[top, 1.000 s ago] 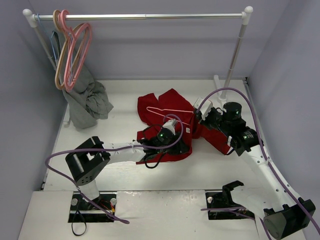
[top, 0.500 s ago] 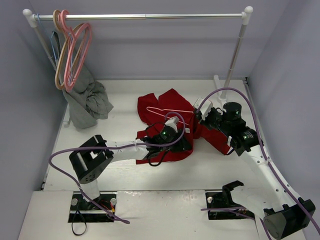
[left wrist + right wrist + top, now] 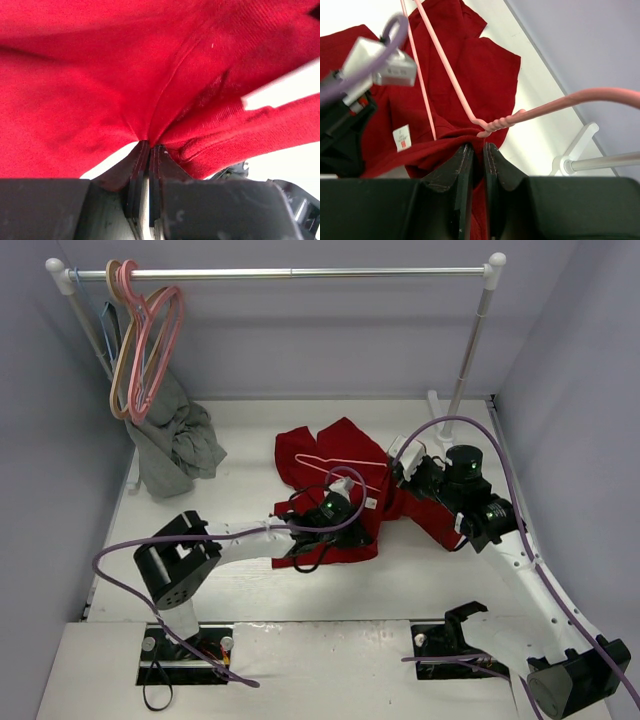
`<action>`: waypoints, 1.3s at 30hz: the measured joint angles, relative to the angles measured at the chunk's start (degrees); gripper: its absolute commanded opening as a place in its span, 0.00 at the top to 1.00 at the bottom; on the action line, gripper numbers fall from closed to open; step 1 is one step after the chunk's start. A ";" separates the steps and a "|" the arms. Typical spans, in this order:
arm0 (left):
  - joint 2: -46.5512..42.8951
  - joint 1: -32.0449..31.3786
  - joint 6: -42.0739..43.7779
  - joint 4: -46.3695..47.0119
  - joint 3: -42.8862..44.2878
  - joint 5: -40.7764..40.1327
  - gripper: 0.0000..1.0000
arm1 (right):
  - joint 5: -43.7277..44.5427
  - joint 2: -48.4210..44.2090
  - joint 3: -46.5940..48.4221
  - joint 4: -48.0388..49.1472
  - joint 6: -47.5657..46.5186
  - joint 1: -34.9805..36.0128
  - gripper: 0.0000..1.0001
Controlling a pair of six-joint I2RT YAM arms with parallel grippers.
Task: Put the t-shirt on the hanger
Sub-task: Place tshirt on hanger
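Note:
The red t-shirt (image 3: 335, 445) lies crumpled in the middle of the table. The thin light-pink hanger (image 3: 322, 462) lies on it, its frame partly under the cloth. My left gripper (image 3: 358, 520) is shut on a fold of the t-shirt (image 3: 100, 75); in the left wrist view (image 3: 149, 146) the red cloth fills the frame. My right gripper (image 3: 393, 492) is shut on the shirt's neck edge (image 3: 445, 137), in the right wrist view (image 3: 476, 146) just below the hanger's twisted neck (image 3: 495, 125). The white neck label (image 3: 401, 138) shows to the left of it.
A clothes rail (image 3: 290, 272) spans the back on two posts. Tan, blue and pink hangers (image 3: 140, 340) hang at its left end above a grey garment (image 3: 175, 440). The right post (image 3: 468, 350) and its foot (image 3: 580, 147) stand close behind my right gripper.
My left gripper has closed on the red cloth. The right arm has not moved.

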 measured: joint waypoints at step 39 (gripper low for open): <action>-16.17 28.17 32.09 -46.40 24.04 4.26 1.00 | -2.14 0.17 6.29 -12.02 -6.84 0.00 1.00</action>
